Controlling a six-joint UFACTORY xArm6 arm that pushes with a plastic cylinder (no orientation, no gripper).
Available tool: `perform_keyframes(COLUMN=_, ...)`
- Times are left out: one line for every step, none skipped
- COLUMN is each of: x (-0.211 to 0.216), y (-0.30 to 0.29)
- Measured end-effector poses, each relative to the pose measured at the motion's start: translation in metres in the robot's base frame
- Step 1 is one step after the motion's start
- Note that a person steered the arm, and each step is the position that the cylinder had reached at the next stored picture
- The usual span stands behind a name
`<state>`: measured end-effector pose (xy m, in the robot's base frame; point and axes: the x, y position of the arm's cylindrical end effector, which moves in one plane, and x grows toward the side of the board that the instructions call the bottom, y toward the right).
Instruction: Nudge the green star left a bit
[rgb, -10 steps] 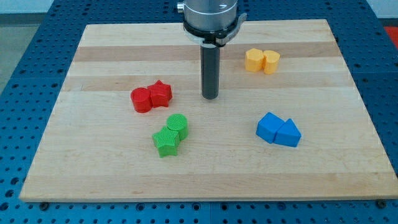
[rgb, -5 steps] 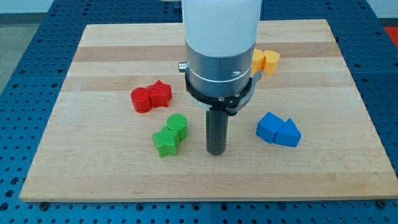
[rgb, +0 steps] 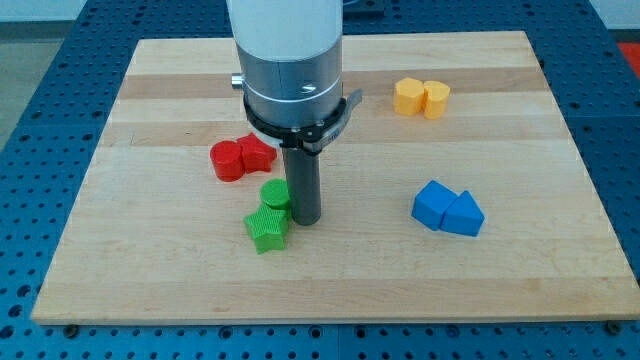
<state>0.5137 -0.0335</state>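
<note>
The green star (rgb: 266, 229) lies left of the board's middle, toward the view's bottom. A green cylinder (rgb: 275, 195) touches it at its upper right. My tip (rgb: 305, 219) rests on the board just right of both green blocks, against the cylinder's right side and close to the star's upper right edge. The arm's body hides part of the board above the green blocks.
A red cylinder (rgb: 226, 160) and a red star (rgb: 256, 153) sit together above the green blocks, partly behind the arm. Two yellow blocks (rgb: 421, 97) lie at the upper right. A blue block and a blue triangle (rgb: 447, 209) lie at the right. The wooden board (rgb: 150, 270) ends near the view's bottom.
My tip moved down the board from its middle, then left, arriving against the right side of the green blocks. The green cylinder has shifted slightly left.
</note>
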Motion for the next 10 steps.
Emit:
perform_keyframes(x=-0.008, y=-0.012)
perform_keyframes(x=-0.011, y=-0.020)
perform_keyframes(x=-0.011, y=-0.023)
perform_keyframes(x=-0.011, y=-0.022)
perform_keyframes(x=-0.011, y=0.002)
perform_keyframes(x=-0.011, y=0.002)
perform_keyframes(x=-0.008, y=0.001)
perform_keyframes(x=0.027, y=-0.002)
perform_keyframes(x=0.026, y=-0.002)
perform_keyframes(x=0.020, y=-0.003)
